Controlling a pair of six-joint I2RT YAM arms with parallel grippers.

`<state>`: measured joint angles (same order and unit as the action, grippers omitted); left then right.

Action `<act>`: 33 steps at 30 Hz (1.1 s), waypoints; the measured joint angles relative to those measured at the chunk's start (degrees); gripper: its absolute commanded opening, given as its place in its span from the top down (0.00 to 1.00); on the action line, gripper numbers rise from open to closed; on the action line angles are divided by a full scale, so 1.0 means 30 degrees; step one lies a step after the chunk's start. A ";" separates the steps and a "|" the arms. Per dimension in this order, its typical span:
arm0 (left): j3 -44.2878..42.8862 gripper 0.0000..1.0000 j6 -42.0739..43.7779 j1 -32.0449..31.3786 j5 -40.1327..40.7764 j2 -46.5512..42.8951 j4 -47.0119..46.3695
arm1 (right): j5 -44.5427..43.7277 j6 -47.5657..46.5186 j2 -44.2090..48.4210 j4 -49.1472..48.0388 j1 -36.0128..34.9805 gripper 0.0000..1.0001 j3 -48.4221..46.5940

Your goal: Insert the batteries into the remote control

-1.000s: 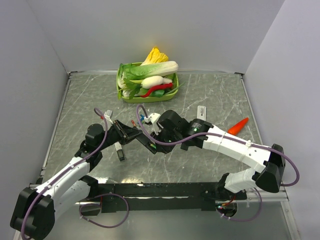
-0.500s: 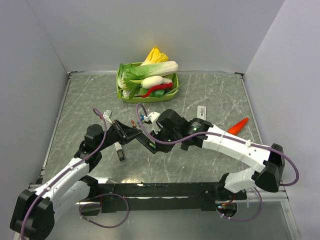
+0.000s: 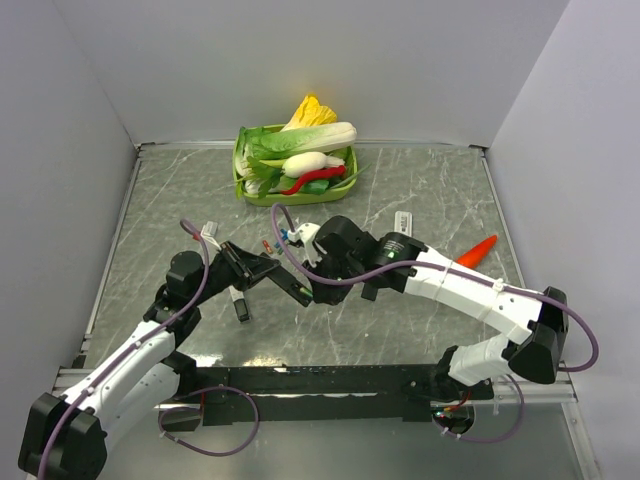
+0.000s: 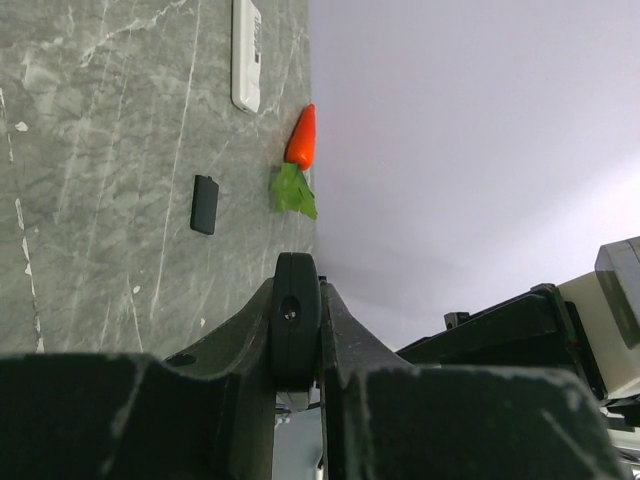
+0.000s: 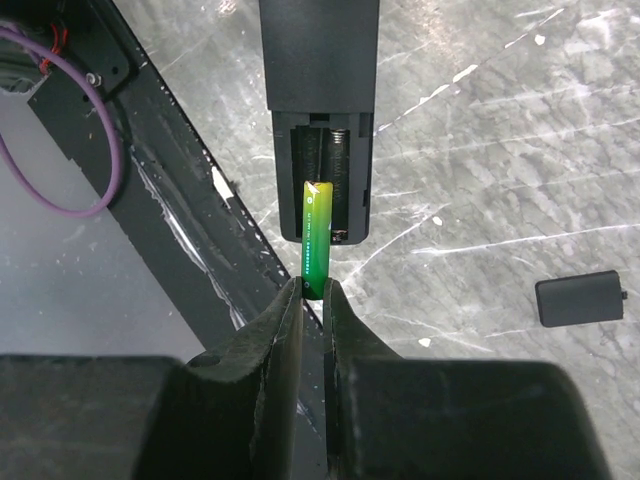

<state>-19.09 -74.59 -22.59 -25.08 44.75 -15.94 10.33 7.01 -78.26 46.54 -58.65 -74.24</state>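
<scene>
My left gripper (image 3: pixel 262 270) is shut on the black remote control (image 3: pixel 285 283) and holds it off the table; in the left wrist view the remote control (image 4: pixel 297 320) shows edge-on between the fingers. The remote control (image 5: pixel 320 100) lies with its battery compartment open and facing up. My right gripper (image 5: pixel 314 290) is shut on a green battery (image 5: pixel 317 240), whose free end lies over the left slot of the compartment. A red battery (image 3: pixel 266 246) and a blue battery (image 3: pixel 287 238) lie on the table just beyond the grippers.
The black battery cover (image 5: pixel 580 298) lies on the marble table. A white remote (image 3: pixel 403 222) and a toy carrot (image 3: pixel 478 250) are at the right, another white remote (image 3: pixel 237 302) by the left arm. A green basket (image 3: pixel 241 172) of vegetables stands at the back.
The left arm has stayed almost in place with the remote control. The right gripper stays at the remote's end with the green battery in it.
</scene>
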 measured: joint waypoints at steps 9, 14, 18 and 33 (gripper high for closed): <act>-0.0080 0.99 0.0087 0.0000 0.0189 -0.0124 0.0284 | 0.0408 0.0080 -0.0998 0.0729 0.0000 1.00 -0.0437; -0.0175 0.99 0.0168 0.0000 0.0277 -0.0233 0.0357 | 0.0291 0.0525 -0.1282 0.0845 0.0000 1.00 -0.0699; -0.0182 0.99 0.0211 0.0000 0.0328 -0.0357 0.0415 | -0.0102 0.0947 -0.1479 0.0874 0.0000 1.00 -0.0976; -0.0372 0.99 0.0503 0.0000 0.0444 -0.0393 0.0685 | -0.0882 0.1588 -0.2069 0.1107 -0.0007 1.00 -0.1639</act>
<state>-20.21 -73.08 -22.59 -23.75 43.57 -13.89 7.68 11.77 -84.47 49.87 -58.67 -79.15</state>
